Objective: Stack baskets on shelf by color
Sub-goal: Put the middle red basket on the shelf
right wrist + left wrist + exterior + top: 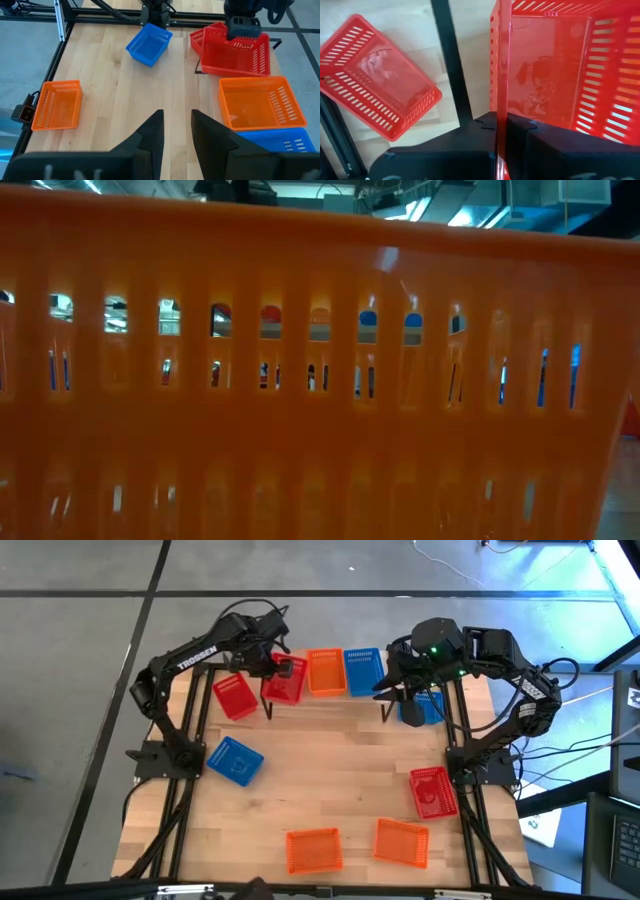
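The shelf (214,106) stands at the table's far edge and carries an orange basket (326,672) and a blue basket (363,670). At its left end my left gripper (283,668) is shut on a red basket (285,683). A second red basket (235,697) lies on the table just to the left of it. My right gripper (177,125) is open and touches nothing; it hovers near the shelf's right end, beside a blue basket (422,706) that the arm partly hides. My left gripper holds the red basket by one side wall at its rim (501,75), with one finger (475,131) outside and the other inside. The fingers come from above, pointing down. The basket stays upright at the shelf's left end; I cannot tell whether its bottom rests there.
On the table lie a blue basket (235,760) at the left, a red basket (433,790) at the right, and two orange baskets (313,848) (402,842) by the near edge. An orange basket wall (320,380) fills the low view. The table's middle is bare wood.
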